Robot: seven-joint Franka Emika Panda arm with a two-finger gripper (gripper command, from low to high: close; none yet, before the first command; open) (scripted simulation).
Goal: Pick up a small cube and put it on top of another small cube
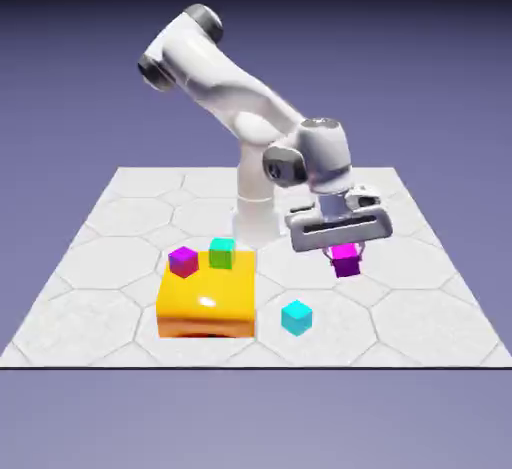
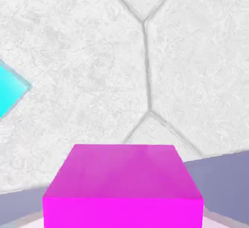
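My gripper point(image 1: 346, 254) is shut on the small pink cube point(image 1: 346, 260), low over the table to the exterior view's right of the yellow block. In the hand view the pink cube point(image 2: 122, 188) fills the bottom middle and hides the fingertips. Whether it rests on the table or hangs just above it I cannot tell. The green cube point(image 1: 222, 252) sits on the back part of the yellow block point(image 1: 205, 302), well to the exterior view's left of the gripper.
A magenta-topped cube with dark purple sides point(image 1: 183, 261) stands on the yellow block beside the green one. A cyan cube point(image 1: 296, 317) lies on the white hex-tiled table point(image 1: 400, 307) between block and gripper; the cyan cube point(image 2: 9, 96) also shows at the hand view's left edge.
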